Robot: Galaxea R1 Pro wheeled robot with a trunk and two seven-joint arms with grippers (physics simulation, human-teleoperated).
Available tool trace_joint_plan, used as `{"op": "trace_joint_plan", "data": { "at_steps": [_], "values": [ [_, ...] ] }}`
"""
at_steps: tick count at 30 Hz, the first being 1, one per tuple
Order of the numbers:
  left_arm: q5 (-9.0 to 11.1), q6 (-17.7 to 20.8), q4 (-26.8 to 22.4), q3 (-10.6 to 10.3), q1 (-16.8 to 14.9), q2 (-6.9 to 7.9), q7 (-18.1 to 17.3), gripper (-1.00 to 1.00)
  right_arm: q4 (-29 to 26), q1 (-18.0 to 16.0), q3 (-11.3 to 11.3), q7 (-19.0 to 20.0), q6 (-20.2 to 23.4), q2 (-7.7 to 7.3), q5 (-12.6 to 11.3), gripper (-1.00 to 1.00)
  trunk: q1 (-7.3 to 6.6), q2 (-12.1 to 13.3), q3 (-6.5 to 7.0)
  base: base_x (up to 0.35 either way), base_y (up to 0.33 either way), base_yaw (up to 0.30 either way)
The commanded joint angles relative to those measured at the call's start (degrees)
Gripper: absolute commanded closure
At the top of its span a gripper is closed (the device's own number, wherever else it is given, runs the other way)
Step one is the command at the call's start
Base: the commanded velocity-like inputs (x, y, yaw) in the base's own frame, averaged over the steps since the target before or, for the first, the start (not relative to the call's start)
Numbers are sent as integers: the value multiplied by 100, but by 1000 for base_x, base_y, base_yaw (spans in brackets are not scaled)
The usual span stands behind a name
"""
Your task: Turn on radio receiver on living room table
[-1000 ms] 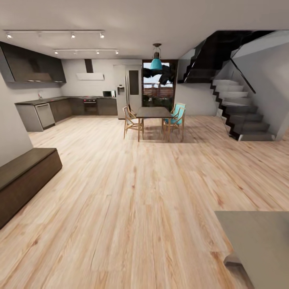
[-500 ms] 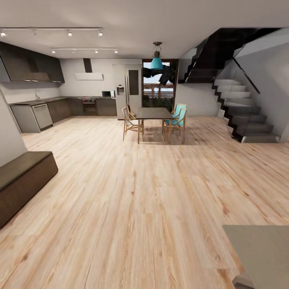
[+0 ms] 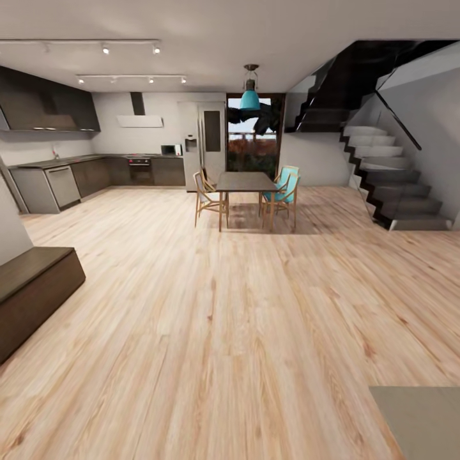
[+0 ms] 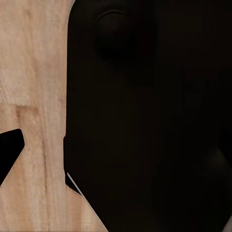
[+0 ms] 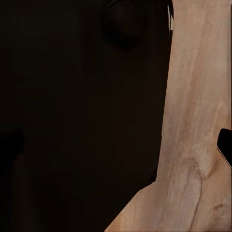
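The radio receiver is out of view. A corner of the glossy grey-taupe table (image 3: pixel 418 421) shows at the bottom right of the head view, and nothing stands on that part. In the left wrist view a black fingertip (image 4: pixel 9 155) shows against the wood floor beside the robot's dark body (image 4: pixel 145 121). The right wrist view has a black fingertip (image 5: pixel 225 145) at the picture's edge, again over floor and beside the dark body (image 5: pixel 77 121). Neither pair of fingers shows in full.
Light wood plank floor (image 3: pixel 230 319) stretches ahead. A dark low bench (image 3: pixel 32 287) stands at the left. Farther off are a dining table (image 3: pixel 245 183) with chairs, a kitchen (image 3: pixel 96 172) at the back left and a staircase (image 3: pixel 396 185) at the right.
The whole head view has shifted, so the camera has moved. The table corner has slid lower and to the right, and the bench has slid to the left.
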Motion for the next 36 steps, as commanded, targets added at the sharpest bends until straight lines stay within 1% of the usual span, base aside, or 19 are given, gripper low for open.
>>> {"op": "trace_joint_plan", "data": {
  "at_steps": [1, 11, 14, 36],
  "values": [
    [0, 0, 1, 0, 0, 0, 0, -100, 0, 0, 0, 0, 0, 0, 0, -100, 0, 0, 0, 323, 0, 0],
    [0, -1, -2, 0, 0, 0, 0, -100, -1, 0, 0, 0, 0, 0, 0, -100, 0, 0, 0, 322, 0, 0],
    [0, -1, -3, 0, 0, 0, 0, -100, -1, 0, -10, 0, 0, 0, -7, -100, 0, 0, 0, 172, 0, -124],
    [0, -1, 1, 5, 0, 0, 0, -100, -1, 0, -6, 0, 2, 4, 0, -100, 0, 0, 0, 11, 0, -278]
  ]
}}
